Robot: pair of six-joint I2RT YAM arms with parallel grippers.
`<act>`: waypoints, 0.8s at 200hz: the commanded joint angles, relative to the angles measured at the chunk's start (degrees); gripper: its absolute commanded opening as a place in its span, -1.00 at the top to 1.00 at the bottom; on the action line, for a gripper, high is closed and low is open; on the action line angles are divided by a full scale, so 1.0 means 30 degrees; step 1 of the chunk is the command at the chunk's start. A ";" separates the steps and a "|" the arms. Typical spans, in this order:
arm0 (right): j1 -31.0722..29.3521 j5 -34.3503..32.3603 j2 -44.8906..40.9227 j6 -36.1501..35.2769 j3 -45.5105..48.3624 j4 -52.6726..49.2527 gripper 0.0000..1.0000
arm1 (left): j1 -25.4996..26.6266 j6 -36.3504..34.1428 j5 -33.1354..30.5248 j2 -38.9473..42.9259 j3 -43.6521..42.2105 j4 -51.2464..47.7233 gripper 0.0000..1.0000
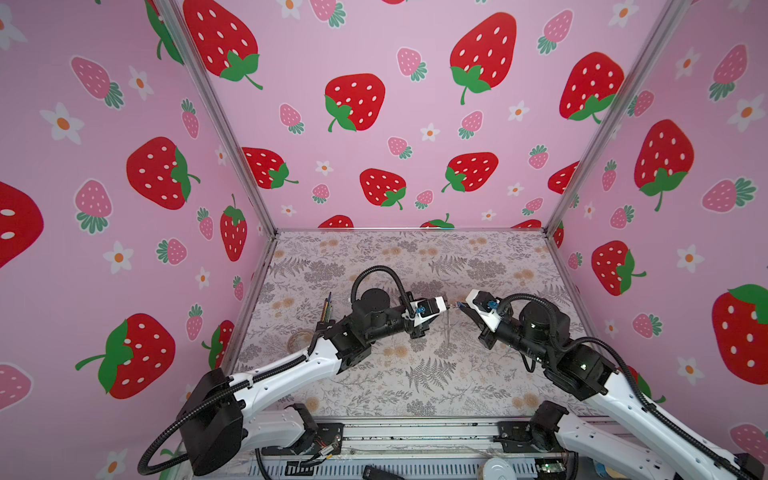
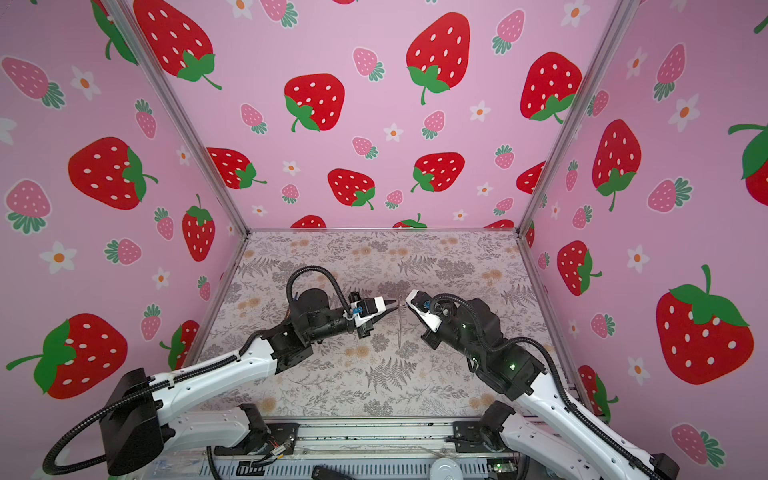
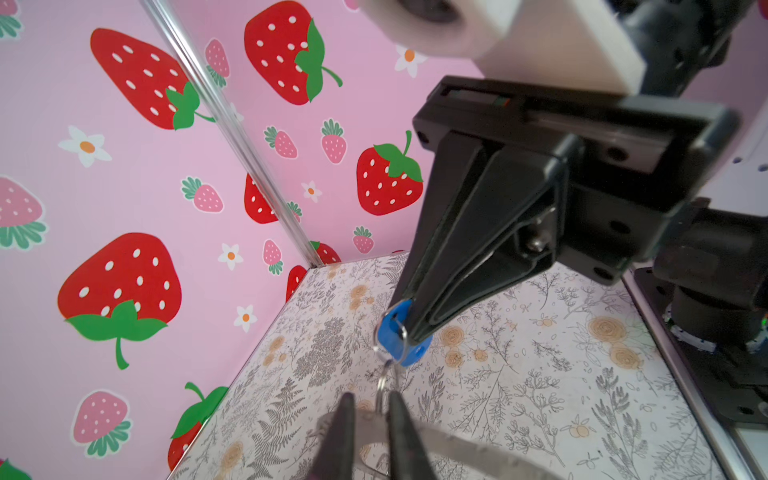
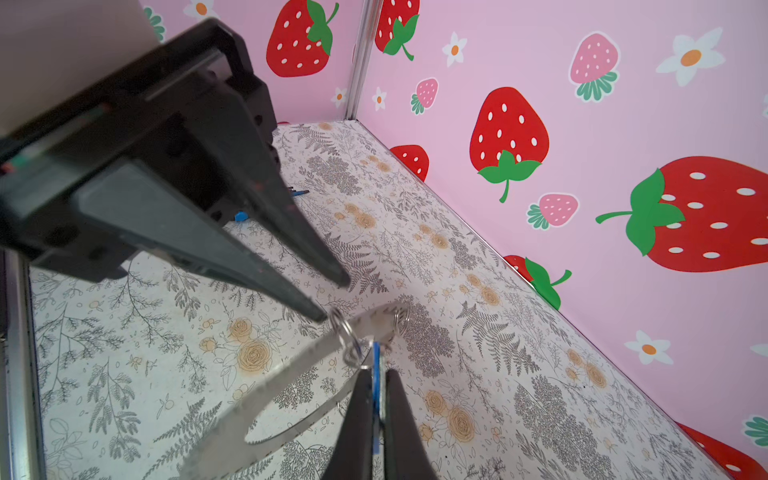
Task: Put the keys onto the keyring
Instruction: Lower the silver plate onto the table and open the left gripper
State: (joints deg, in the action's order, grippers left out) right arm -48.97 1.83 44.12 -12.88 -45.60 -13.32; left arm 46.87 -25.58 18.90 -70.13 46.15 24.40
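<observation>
Above bench [image 1: 415,374], claws meet tip to tip. Right claw [image 3: 409,330] clenched on blue tag [image 3: 388,332]. Tag's loop [image 4: 351,345] looks threaded through ring [image 4: 216,444], which hangs below it, long axis slanting down toward bench. Left claw [image 4: 334,302] stands released, tips just beside ring's top rim. We judge right arm bears everything, so lowering falls to it.

A robotics lab test cell: strawberry-print walls [image 1: 374,124] on an aluminium frame [image 1: 251,183] box in a floral table [image 1: 415,257], with two arms [image 1: 291,365] mounted on a rail [image 1: 415,434] amid bare wiring [image 1: 324,451].
</observation>
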 commanded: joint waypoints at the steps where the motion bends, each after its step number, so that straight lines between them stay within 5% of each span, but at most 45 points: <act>1: 0.0013 0.0239 0.0982 -0.0718 -0.0619 0.0117 1.00 | -0.1177 0.1466 -0.0243 0.1095 0.0295 -0.1124 0.22; 76: -0.0375 0.5469 1.1091 0.0809 -0.2639 0.6619 1.00 | -0.5866 0.4279 -0.5432 0.7493 -0.3190 -0.5007 -0.27; 160: 0.1222 0.1315 1.4400 -0.0028 -0.1824 0.5562 1.00 | -0.5985 0.4507 -0.4749 0.6401 -0.3786 -0.5289 -0.30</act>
State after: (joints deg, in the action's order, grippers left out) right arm -46.46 11.29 87.09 -10.79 -52.99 3.81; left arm 29.12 -12.58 4.10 -49.91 34.17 8.75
